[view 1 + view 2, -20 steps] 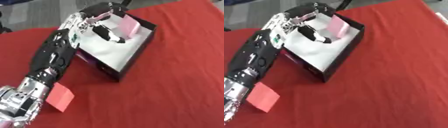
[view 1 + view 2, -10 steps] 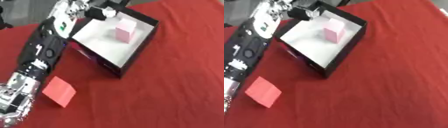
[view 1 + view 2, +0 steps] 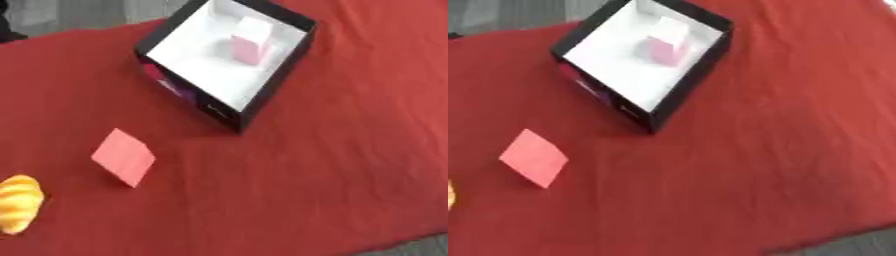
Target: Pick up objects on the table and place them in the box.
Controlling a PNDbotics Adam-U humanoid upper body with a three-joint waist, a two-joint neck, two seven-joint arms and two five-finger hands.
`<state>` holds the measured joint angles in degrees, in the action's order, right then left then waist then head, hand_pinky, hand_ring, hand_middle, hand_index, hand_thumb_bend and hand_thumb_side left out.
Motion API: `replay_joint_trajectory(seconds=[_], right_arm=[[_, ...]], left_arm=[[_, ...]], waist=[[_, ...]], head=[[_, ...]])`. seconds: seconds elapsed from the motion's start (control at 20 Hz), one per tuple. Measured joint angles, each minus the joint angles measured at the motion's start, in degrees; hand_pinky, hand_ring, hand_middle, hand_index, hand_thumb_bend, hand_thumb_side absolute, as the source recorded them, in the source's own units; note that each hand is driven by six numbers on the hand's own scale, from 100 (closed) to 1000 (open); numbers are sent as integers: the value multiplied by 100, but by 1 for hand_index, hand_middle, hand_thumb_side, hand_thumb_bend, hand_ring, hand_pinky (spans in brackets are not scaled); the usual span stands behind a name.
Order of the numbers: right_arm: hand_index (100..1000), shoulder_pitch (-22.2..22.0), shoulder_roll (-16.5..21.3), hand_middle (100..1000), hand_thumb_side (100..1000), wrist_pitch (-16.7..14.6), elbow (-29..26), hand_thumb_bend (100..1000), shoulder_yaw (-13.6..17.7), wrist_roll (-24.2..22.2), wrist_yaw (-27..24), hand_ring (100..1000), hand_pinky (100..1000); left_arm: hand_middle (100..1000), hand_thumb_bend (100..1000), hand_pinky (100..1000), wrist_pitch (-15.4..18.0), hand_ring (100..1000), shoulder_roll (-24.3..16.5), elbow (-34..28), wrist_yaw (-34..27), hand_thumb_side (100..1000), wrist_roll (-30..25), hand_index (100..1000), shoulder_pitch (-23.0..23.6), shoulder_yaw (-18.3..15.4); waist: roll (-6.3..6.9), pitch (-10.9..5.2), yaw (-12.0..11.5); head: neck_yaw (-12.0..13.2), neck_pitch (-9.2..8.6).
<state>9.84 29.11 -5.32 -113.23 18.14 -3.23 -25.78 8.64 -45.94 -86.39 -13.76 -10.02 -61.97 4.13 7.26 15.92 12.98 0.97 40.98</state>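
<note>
Surfaces: matt cloth, card-like box, matt blocks, one glossy item.

The table cover (image 3: 332, 165) was red cloth, matt, with soft creases toward the near right. The box (image 3: 278, 82) looked like card or board: black outer walls with a slight sheen, plain white matt lining inside. The pink block (image 3: 251, 42) in it appeared smooth and matt, material unclear. The red block (image 3: 123, 157) on the cloth was smooth and matt too. The yellow object (image 3: 17, 202) at the near left showed a ridged, faintly glossy surface.

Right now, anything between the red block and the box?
Nothing: only bare red cloth between the red block and the box, clearest in the left eye view.
</note>
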Motion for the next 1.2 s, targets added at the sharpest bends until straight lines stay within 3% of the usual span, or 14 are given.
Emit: replay_joint_trajectory(seconds=[0.15, 0.35, 0.5, 0.65, 0.95, 1.2], right_arm=[[879, -117, 44, 815, 577, -64, 0, 118, 46, 66, 23, 852, 869], [879, -232, 58, 813, 575, -123, 0, 117, 73, 107, 56, 850, 867], [879, -277, 58, 811, 579, -172, 0, 114, 89, 98, 93, 849, 867], [880, -282, 58, 811, 581, -208, 0, 112, 90, 82, 135, 848, 867], [882, -282, 31, 808, 590, -230, 0, 108, 90, 59, 200, 846, 866], [882, -281, -35, 809, 594, -234, 0, 105, 89, 38, 268, 846, 867]], left_arm=[[659, 194, 804, -63, 738, -629, -498, -502, 418, 314, 854, 578, -153], [670, 238, 797, 209, 745, -1556, -1304, -816, 382, 726, 858, 1826, -271], [698, 288, 794, 560, 762, -2169, -2007, -620, 376, 874, 870, 2872, -294], [723, 301, 793, 1081, 774, -2620, -2542, 30, 391, 743, 881, 3723, -278], [770, 312, 792, 2191, 783, -2921, -2761, 1311, 509, 19, 895, 4658, 26], [804, 336, 800, 2489, 799, -2921, -2775, 1974, 549, -493, 910, 5021, 274]], waist=[[-71, -14, -138], [-127, -32, -284], [-179, -32, -346], [-199, -32, -350], [-247, -25, -323], [-277, -24, -327]], head=[[-155, 74], [-323, 120], [-419, 121], [-473, 121], [-584, 120], [-626, 118]])
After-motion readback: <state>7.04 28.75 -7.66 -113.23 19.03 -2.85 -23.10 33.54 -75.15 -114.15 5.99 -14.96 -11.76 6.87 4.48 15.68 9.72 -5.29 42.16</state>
